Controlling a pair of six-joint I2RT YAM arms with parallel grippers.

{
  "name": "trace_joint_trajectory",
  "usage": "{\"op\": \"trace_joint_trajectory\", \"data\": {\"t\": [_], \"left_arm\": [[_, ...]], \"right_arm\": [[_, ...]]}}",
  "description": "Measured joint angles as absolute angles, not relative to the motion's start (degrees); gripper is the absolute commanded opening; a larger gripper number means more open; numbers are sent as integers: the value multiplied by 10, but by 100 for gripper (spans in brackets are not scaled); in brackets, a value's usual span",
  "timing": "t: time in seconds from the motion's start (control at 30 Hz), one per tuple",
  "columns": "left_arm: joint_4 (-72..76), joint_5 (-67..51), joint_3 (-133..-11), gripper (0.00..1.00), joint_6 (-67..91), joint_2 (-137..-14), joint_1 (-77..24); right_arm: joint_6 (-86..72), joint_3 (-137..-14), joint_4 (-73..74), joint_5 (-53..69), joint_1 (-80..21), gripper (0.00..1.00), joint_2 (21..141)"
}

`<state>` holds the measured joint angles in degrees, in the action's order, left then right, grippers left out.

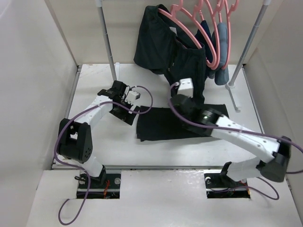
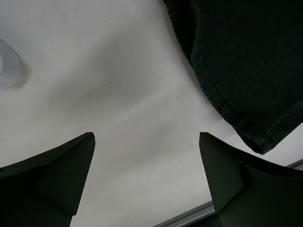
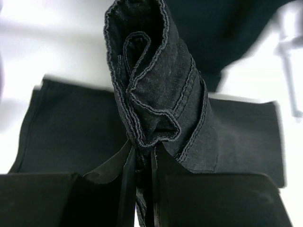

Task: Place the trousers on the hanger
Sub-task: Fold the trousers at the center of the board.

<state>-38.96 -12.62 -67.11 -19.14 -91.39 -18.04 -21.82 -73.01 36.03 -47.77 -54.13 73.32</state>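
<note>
The black trousers lie partly flat on the table, and a bunched, seamed fold rises from them. My right gripper is shut on that fold and holds it above the flat part. Just behind, black cloth drapes over the front pink hanger on the rail; I cannot tell whether it belongs to the trousers. My left gripper is open and empty just above the white table, left of the cloth. A black hem shows at the upper right of the left wrist view.
Several more pink hangers hang on the rail with navy and light-blue garments. Rail posts stand at the back left and back right. White walls enclose the table on both sides.
</note>
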Motion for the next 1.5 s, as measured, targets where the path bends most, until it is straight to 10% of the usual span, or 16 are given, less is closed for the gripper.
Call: {"op": "trace_joint_trajectory", "data": {"t": [0.5, 0.9, 0.97, 1.03, 1.17, 1.5], "left_arm": [[-384, -69, -650, 91, -177, -914, -131], [-385, -108, -646, 54, -183, -956, -130], [-384, -107, -646, 54, -185, -962, -127], [-385, -107, -646, 63, -186, -967, -119], [-394, -92, -651, 81, -184, -973, -70], [-446, -54, -805, 90, -199, -921, 62]], "right_arm": [[-272, -860, 328, -402, -616, 0, 1056], [-220, -904, 275, -346, -641, 0, 1061], [-201, -907, 264, -309, -641, 13, 1077], [-170, -907, 237, -248, -641, 62, 1098], [-107, -908, 179, -117, -644, 96, 1136], [1, -912, 167, -47, -661, 97, 1073]]}}
